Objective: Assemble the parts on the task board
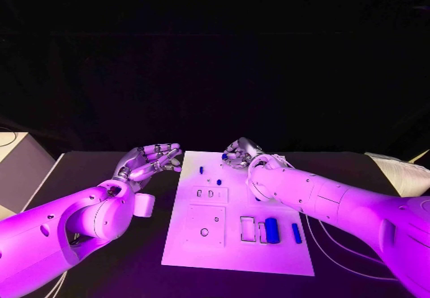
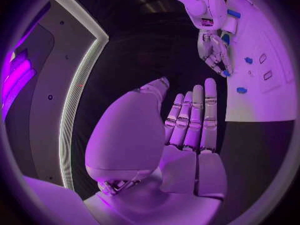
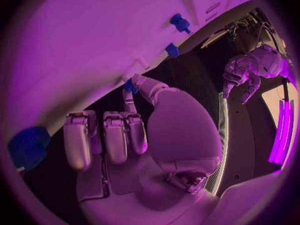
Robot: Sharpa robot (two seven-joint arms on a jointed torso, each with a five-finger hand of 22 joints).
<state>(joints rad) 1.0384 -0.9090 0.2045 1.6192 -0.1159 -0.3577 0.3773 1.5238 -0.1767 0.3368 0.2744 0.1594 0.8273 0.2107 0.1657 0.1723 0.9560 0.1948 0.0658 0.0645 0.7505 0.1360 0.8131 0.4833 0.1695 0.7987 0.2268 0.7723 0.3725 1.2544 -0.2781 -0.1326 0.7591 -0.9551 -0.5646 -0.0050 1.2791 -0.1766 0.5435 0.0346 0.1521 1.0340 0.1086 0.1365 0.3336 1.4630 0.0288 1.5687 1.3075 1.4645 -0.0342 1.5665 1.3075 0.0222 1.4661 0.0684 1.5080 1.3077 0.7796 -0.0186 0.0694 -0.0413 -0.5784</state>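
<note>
The black table [image 1: 107, 261] is seen across the lower frame, the white board [image 1: 235, 251] at its centre. The left hand [image 1: 150, 160] – fingers spread, nothing held – is seen left of the board's top. A small blue part [image 3: 130, 86] is pinched by the right hand [image 1: 242, 152] at the board's top edge – other blue parts [image 1: 271, 230] lie lower right.

Black flat-topped counter [image 1: 107, 167] before a dark, unlit backdrop [image 1: 215, 74]; pale boxy cabinet [image 1: 20, 171] beside its one end, pale cushion-like object [image 1: 401, 171] beside the other.
</note>
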